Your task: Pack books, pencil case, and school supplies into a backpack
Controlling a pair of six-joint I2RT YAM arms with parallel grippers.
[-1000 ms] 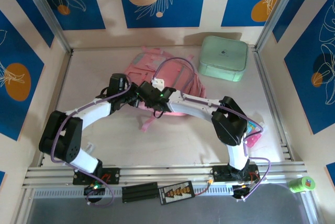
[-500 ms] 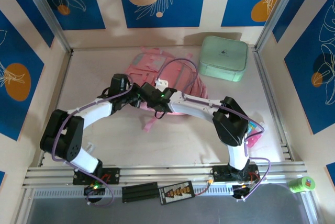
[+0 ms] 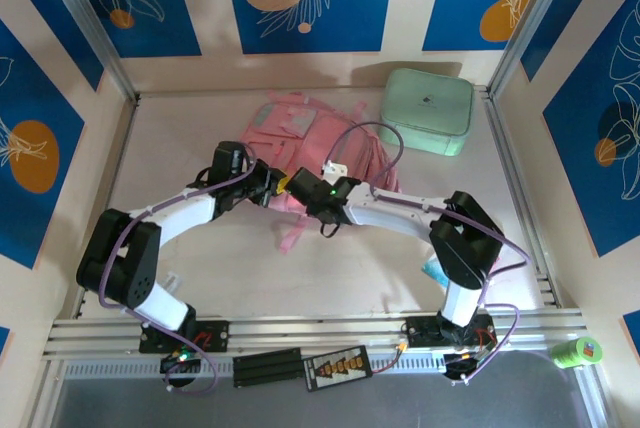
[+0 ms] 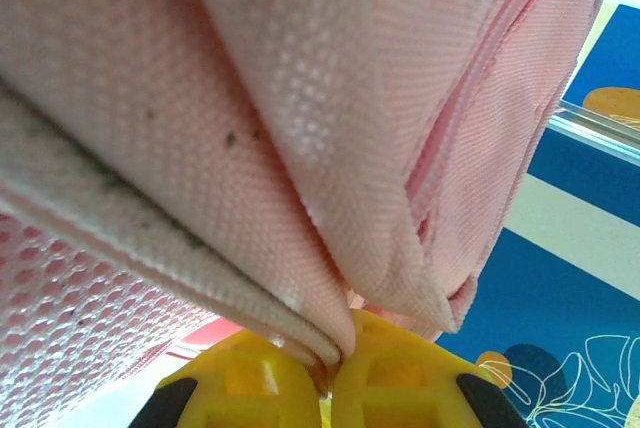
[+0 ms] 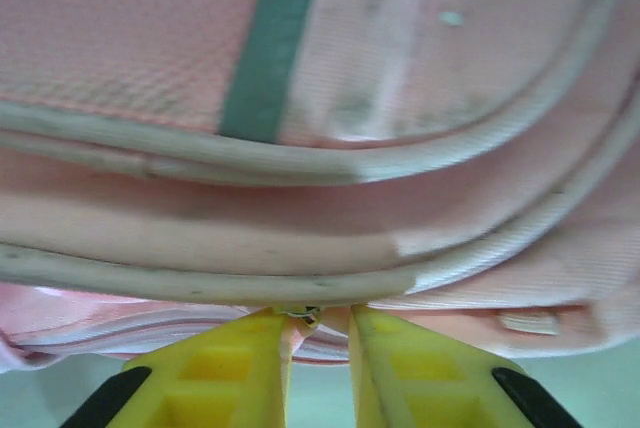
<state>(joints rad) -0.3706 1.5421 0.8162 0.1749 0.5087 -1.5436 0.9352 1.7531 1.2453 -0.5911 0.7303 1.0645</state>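
The light-pink backpack [image 3: 318,143] lies flat at the table's middle back. My left gripper [image 3: 264,186] is at its near left edge, shut on a fold of the pink fabric [image 4: 300,98], and the yellow fingertips [image 4: 340,348] meet on that fold. My right gripper [image 3: 303,188] is just to its right, at the same near edge. Its fingers [image 5: 318,316] stand narrowly apart, with a small metal zipper pull [image 5: 306,314] and a pink tab loose at the open tips, under the piped seams [image 5: 300,163]. The books are out of view.
A mint-green rounded box [image 3: 427,111] stands at the back right, just beyond the backpack. A teal sliver [image 3: 432,270] pokes out beside the right arm's elbow, too hidden to name. A green tape roll [image 3: 577,351] lies off the table at front right.
My right gripper and forearm slid right along the backpack's near edge, and the elbow swung right over the coloured item there. The backpack's top shifted. The left gripper kept its hold.
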